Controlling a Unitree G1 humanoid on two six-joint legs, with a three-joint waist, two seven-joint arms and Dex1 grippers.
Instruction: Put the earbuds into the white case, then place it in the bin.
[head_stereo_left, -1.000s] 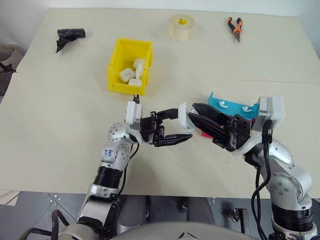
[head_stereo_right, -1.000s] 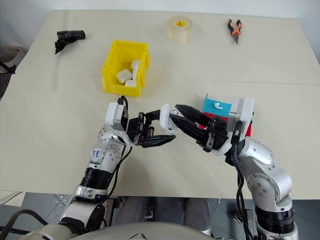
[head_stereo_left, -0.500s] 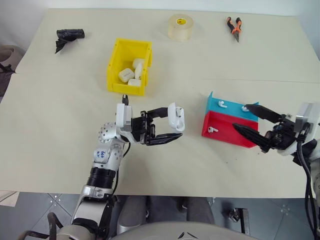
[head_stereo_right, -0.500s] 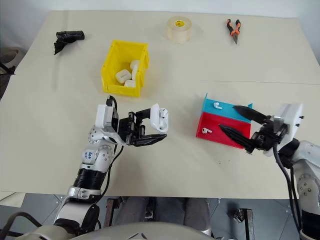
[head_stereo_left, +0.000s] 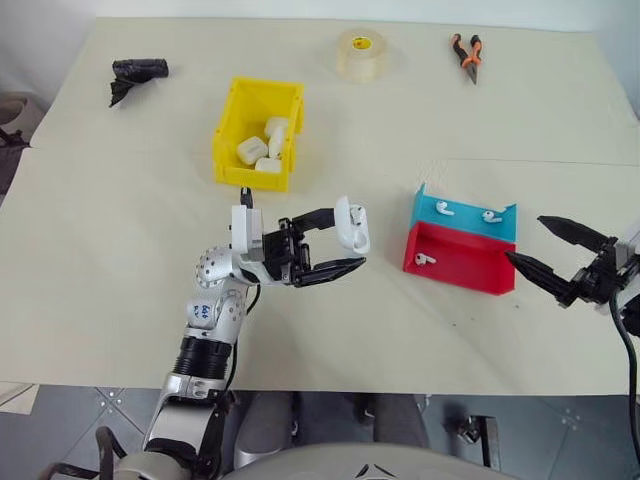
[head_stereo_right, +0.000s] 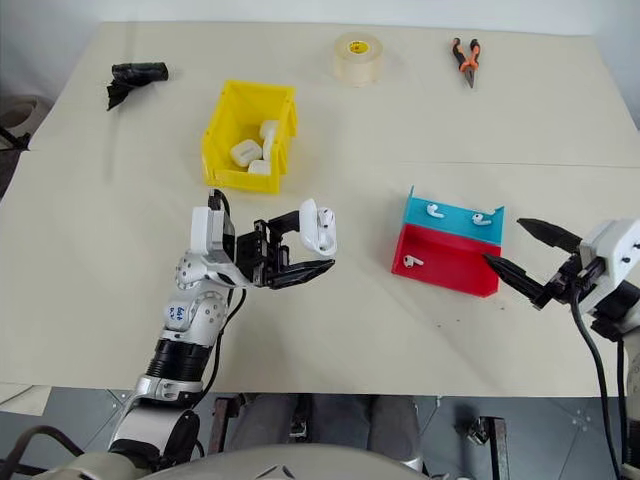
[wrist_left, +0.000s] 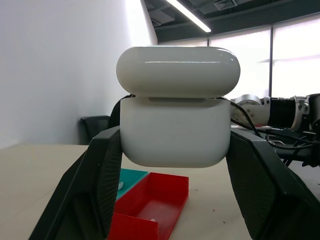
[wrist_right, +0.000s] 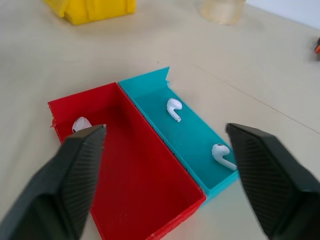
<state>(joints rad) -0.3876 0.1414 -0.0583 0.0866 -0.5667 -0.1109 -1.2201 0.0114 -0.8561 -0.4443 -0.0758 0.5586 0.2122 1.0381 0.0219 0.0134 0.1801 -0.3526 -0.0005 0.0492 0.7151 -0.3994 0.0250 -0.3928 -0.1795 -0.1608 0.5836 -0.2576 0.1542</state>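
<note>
A black bundle (head_stereo_left: 138, 72) lies near the bench's (head_stereo_left: 110, 260) far left corner. Right of it, toward the far edge, the yellow bin (head_stereo_left: 257, 132) holds several white cases. Nearer the front edge, left of the middle, the left hand (head_stereo_left: 339, 240) is clamped on the white case (head_stereo_left: 351, 224), held up off the bench with its lid flipped open; in the left wrist view the case (wrist_left: 177, 106) sits squeezed between the two black fingers (wrist_left: 95, 180). A tape roll (head_stereo_left: 362, 53) and orange-handled pliers (head_stereo_left: 469, 54) lie along the far edge. Toward the right edge, a blue tray (head_stereo_left: 468, 214) with two earbuds (wrist_right: 174, 109) touches a red tray (head_stereo_left: 460, 258) holding one more. At the right edge, the right hand (head_stereo_left: 545, 256) hovers spread wide and empty, just beside the trays.
</note>
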